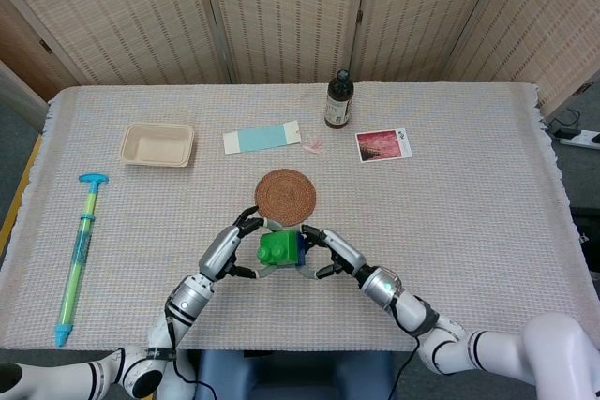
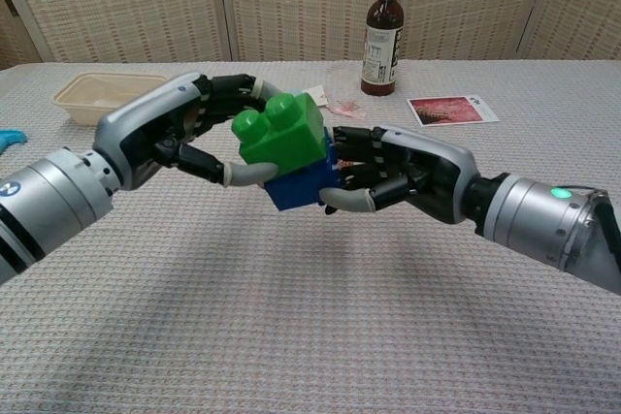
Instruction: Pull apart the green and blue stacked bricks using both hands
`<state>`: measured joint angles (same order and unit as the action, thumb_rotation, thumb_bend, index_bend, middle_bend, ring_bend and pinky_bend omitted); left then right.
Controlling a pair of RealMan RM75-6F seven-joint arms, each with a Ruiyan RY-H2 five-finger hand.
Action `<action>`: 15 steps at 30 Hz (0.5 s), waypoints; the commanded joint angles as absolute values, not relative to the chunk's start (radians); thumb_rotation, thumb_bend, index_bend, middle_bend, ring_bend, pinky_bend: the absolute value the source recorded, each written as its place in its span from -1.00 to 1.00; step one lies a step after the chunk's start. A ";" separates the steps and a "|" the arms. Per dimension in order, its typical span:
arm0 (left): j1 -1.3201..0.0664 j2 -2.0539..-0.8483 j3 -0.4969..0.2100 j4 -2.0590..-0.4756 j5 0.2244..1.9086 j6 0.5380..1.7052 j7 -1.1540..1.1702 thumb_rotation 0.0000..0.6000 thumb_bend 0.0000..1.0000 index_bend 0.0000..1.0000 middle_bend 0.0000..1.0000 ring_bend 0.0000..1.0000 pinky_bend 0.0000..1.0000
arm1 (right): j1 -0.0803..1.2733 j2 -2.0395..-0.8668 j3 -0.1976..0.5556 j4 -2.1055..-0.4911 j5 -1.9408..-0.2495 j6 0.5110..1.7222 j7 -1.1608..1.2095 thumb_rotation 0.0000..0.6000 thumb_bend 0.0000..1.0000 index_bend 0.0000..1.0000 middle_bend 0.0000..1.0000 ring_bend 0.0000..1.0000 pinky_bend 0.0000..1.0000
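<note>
woven cloth [image 1: 450, 231] covers the table; above it the left hand [image 2: 175, 133] grips the green brick [image 2: 281, 133] and the right hand [image 2: 403, 172] the blue brick [image 2: 296, 186]; both lifted, bricks joined, so pulling apart is left.

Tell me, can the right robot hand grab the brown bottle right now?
Probably not. The right robot hand is busy holding the blue brick, and the brown bottle stands far back on the table.
</note>
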<state>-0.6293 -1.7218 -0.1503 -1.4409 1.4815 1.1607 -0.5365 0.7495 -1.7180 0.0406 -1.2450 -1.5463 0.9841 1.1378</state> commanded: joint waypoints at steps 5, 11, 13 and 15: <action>-0.630 -1.713 -0.160 -1.459 1.483 1.169 -0.536 1.00 -0.29 0.45 0.62 -0.42 -1.00 | 0.740 -1.734 0.036 -1.225 -1.538 0.977 1.109 1.00 -0.19 0.36 0.12 -0.12 -0.24; -0.637 -1.708 -0.180 -1.461 1.486 1.184 -0.532 1.00 -0.29 0.45 0.62 -0.42 -1.00 | 0.729 -1.726 0.031 -1.229 -1.545 0.987 1.105 1.00 -0.18 0.36 0.12 -0.12 -0.24; -0.637 -1.708 -0.187 -1.454 1.488 1.195 -0.525 1.00 -0.29 0.45 0.62 -0.42 -1.00 | 0.724 -1.714 0.026 -1.243 -1.548 0.991 1.108 1.00 -0.19 0.36 0.12 -0.12 -0.24; -0.634 -1.709 -0.194 -1.442 1.483 1.205 -0.519 1.00 -0.29 0.45 0.62 -0.42 -1.00 | 0.716 -1.693 0.028 -1.268 -1.546 0.999 1.116 1.00 -0.19 0.36 0.12 -0.12 -0.24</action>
<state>-0.6353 -1.7086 -0.1903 -1.4478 1.4850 1.2012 -0.5230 0.7226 -1.7077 0.0281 -1.2524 -1.5464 0.9927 1.1102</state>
